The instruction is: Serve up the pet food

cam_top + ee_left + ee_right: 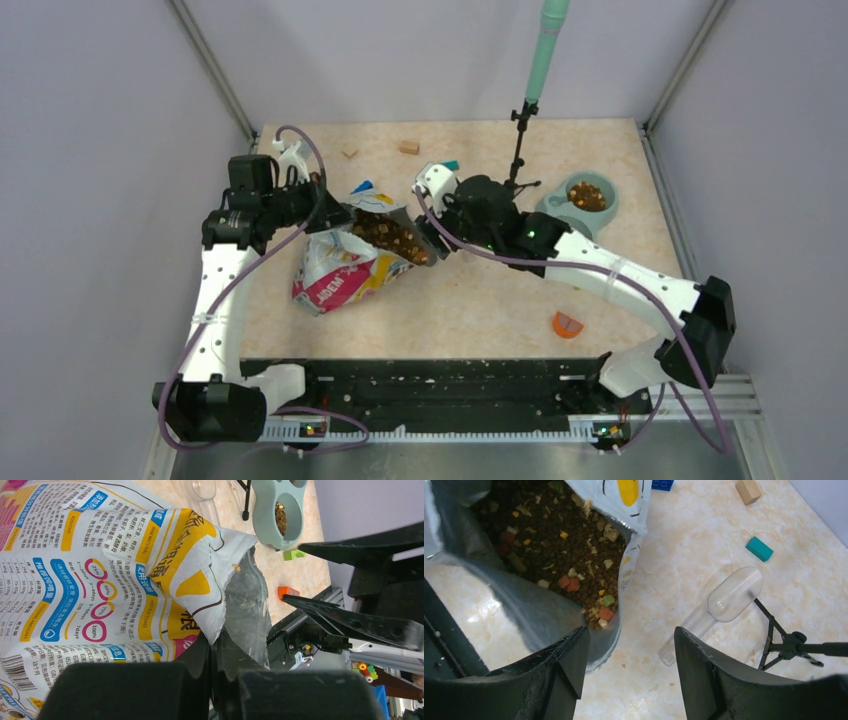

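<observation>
The crinkly yellow-white-pink bag (pixel 340 272) stands upright, leaning, with its mouth held open, and brown kibble (pixel 392 236) shows inside. My left gripper (pixel 326 212) is shut on the bag's upper rim; in the left wrist view the jaws (pixel 216 647) pinch the edge of the bag (pixel 100 580). My right gripper (pixel 428 238) is open and empty at the bag's mouth. In the right wrist view it (pixel 629 647) hovers over the table, its left finger (pixel 566 660) beside the foil lip, with kibble (pixel 549 540) ahead. A grey-green bowl (pixel 580 198) holds some kibble.
A clear scoop (pixel 724 602) lies on the table right of the bag. A black tripod stand (pixel 520 140) with a teal pole stands behind the right arm. Wooden blocks (pixel 408 147) lie at the back, a teal block (pixel 759 548) near the scoop, an orange piece (pixel 567 324) in front.
</observation>
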You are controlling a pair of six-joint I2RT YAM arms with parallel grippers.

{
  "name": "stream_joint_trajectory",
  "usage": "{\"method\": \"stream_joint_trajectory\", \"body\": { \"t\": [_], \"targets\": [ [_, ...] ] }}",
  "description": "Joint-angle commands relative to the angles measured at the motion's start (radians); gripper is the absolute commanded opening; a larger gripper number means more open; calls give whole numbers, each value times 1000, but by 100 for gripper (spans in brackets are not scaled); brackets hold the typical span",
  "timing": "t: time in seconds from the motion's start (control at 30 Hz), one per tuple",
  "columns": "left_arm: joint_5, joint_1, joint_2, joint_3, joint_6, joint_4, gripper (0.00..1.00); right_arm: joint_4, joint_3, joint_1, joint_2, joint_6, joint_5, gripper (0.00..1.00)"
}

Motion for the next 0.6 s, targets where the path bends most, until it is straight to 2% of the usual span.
{"method": "stream_joint_trajectory", "body": {
  "t": [0.0, 0.43, 0.5, 0.57],
  "targets": [
    [204, -5, -71, 111, -17, 146, 0, -2, 121, 2, 91, -76, -32, 64],
    [238, -5, -92, 103, -25, 143, 0, 79, 314, 23, 356, -85, -43, 66],
    [240, -5, -93, 104, -28, 145, 0, 31, 399, 24, 429, -51, -34, 61],
    [242, -5, -94, 113, -29, 144, 0, -28, 487, 23, 490, -42, -14, 46]
  ]
}}
